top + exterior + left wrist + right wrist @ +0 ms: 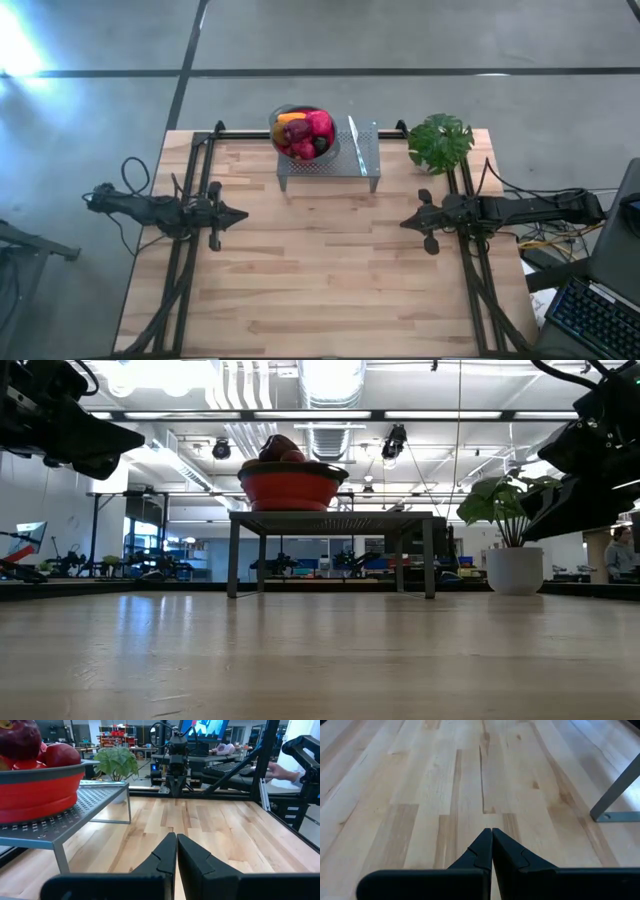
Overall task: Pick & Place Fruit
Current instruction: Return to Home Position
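Dark left arm [160, 208] lies over the left side of the wooden table [320, 280], reaching toward centre, with the left gripper [243, 214] pointing right. Its wrist view has the fingers [162, 857] pressed tip to tip, nothing held. Low view only catches that arm as a dark mass in the upper left corner, clear of the tabletop. Next across, at the back edge, is a perforated metal shelf [345, 165] with a red-lined bowl [272, 128] on its left end. All the fruit [305, 133] in view is heaped in that bowl: red, maroon, an orange piece, a dark green one. High view gives the colour mix, low view only shows the top of the heap over the rim, and the left wrist view shows a big maroon piece beside a red one. A flat silvery item on the shelf's right end can't be identified. A potted plant [440, 142] sits at the back right corner, just right of the shelf. Right arm [520, 210] mirrors the left and reaches toward centre, right gripper [405, 222] pointing left. Its wrist view shows the fingers [482, 852] closed together and empty over bare wood, with one shelf leg at the edge.
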